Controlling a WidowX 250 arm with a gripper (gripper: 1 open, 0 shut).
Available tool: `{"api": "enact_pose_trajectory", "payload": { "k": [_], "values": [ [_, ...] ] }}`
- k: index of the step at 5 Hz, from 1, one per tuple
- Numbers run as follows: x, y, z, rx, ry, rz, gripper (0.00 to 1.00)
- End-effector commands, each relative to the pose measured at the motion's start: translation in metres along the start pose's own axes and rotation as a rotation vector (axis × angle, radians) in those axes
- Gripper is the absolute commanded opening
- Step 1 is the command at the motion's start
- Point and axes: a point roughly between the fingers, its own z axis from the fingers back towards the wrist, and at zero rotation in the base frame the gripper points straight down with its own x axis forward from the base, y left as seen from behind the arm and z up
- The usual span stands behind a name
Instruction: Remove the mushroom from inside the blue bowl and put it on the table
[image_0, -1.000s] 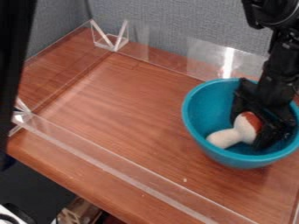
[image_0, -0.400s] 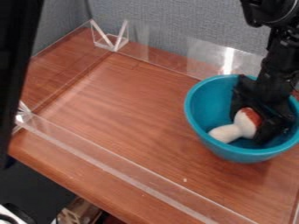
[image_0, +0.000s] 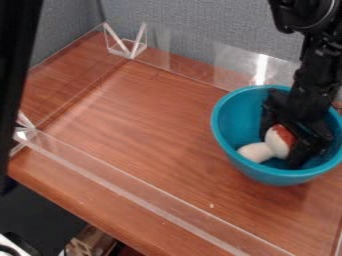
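Note:
The blue bowl (image_0: 233, 126) stands on the table (image_0: 134, 112) at the right edge of the view. Inside it the mushroom (image_0: 266, 147) lies on its side, cream stem pointing left and red-brown cap to the right. My black gripper (image_0: 299, 141) reaches down into the bowl from above. It is open, with its fingers on either side of the cap. The right part of the cap is hidden behind the fingers, so I cannot tell whether they touch it.
Low clear acrylic walls (image_0: 94, 170) edge the table along the front, left and back, with a triangular brace (image_0: 130, 42) at the back corner. A dark upright post (image_0: 16, 60) stands at the far left. Bare wood lies left of the bowl.
The bowl and mushroom have shifted slightly up and to the right in view. The gripper stays down in the bowl around the cap, equally wide.

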Motion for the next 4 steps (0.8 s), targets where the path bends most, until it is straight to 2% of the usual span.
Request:
{"api": "enact_pose_trajectory", "payload": {
  "k": [1, 4],
  "values": [
    [0.000, 0.007, 0.014, 0.011, -0.046, 0.024, 0.00],
    [-0.013, 0.013, 0.040, 0.036, -0.083, 0.037, 0.00]
  ]
}}
